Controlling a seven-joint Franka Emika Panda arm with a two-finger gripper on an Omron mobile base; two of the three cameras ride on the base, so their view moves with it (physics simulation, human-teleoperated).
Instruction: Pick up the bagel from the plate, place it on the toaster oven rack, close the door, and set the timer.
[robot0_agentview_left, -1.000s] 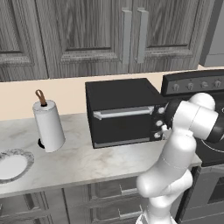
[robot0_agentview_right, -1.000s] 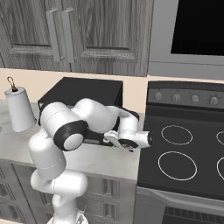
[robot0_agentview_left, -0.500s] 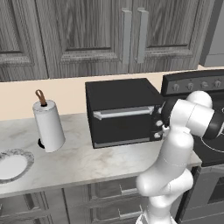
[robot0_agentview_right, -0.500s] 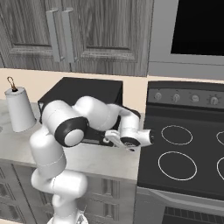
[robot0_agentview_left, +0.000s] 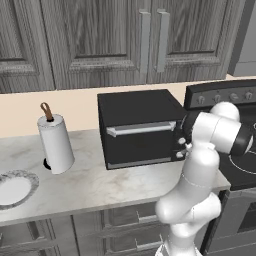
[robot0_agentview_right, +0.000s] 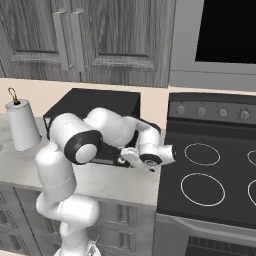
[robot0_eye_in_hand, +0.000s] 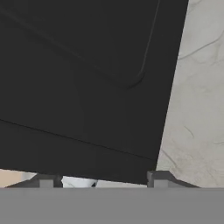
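Note:
The black toaster oven (robot0_agentview_left: 137, 107) stands on the counter with its door (robot0_agentview_left: 142, 145) shut and the silver bar handle (robot0_agentview_left: 142, 129) across the top. Rack and bagel are hidden. The white plate (robot0_agentview_left: 31, 182) with a speckled rim lies bare at the far left. My gripper (robot0_agentview_right: 121, 159) is at the oven's right front by the small knobs (robot0_agentview_left: 179, 141). In the hand view its fingertips (robot0_eye_in_hand: 46, 180) stand wide apart, open, against the oven's black face (robot0_eye_in_hand: 87, 78), with a small white part between them.
A paper towel roll (robot0_agentview_left: 56, 145) stands left of the oven. The black stove (robot0_agentview_right: 210, 170) adjoins the counter on the right. Marble counter (robot0_eye_in_hand: 197, 109) shows beside the oven. Grey wall cabinets (robot0_agentview_left: 100, 40) hang above.
The arm has edged slightly left, bringing the hand a little closer to the oven's knob side. The oven, plate and roll have not moved.

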